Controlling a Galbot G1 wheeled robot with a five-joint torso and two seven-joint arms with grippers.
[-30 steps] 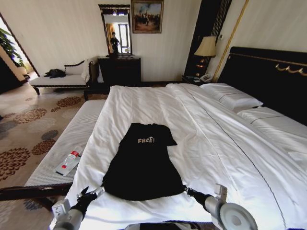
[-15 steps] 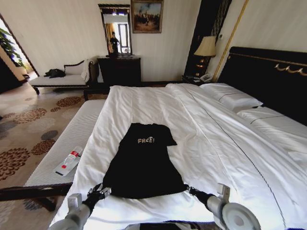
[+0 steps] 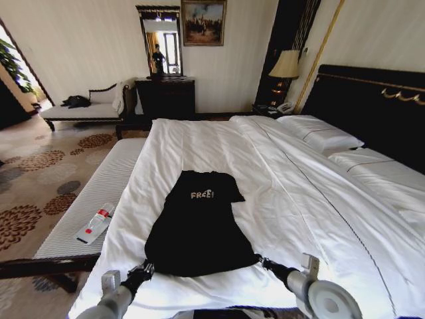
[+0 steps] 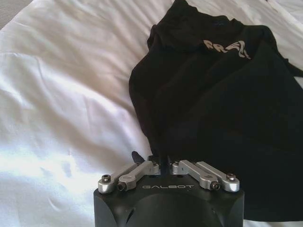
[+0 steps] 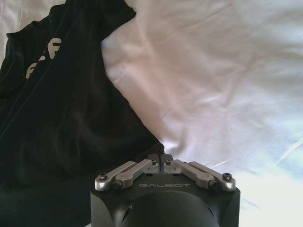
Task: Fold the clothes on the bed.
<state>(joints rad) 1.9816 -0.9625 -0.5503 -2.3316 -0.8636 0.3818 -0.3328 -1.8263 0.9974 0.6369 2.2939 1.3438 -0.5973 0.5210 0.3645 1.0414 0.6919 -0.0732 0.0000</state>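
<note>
The black T-shirt (image 3: pixel 198 226) is lying flat on the white duvet of the bed (image 3: pixel 312 199), toward the foot end and well away from the pillows, its "FREE!" lettering facing up and its hem nearest the robot. Compared with a second ago, the left tool (image 3: pixel 141 271) is now sitting right at the left corner of the shirt's hem, having travelled in from a spot on the duvet just outside that corner, where its fingers were spread; the left edge of the shirt is also sitting slightly narrower and more gathered than before. The right tool (image 3: pixel 260 262) is staying at the right corner of the hem, barely shifted. In the left wrist view the left tool (image 4: pixel 163 163) is showing its jaws drawn together with dark fabric of the T-shirt (image 4: pixel 222 104) caught between them, so it appears to be pinching the hem. In the right wrist view the right tool (image 5: pixel 162 158) is likewise closed at the very edge of the T-shirt (image 5: pixel 61 109), seemingly gripping that corner. By my reading, both lower corners are now being held, which suggests the grasp stage is finishing and the hem is ready to be lifted toward the lettering for a first fold.
</note>
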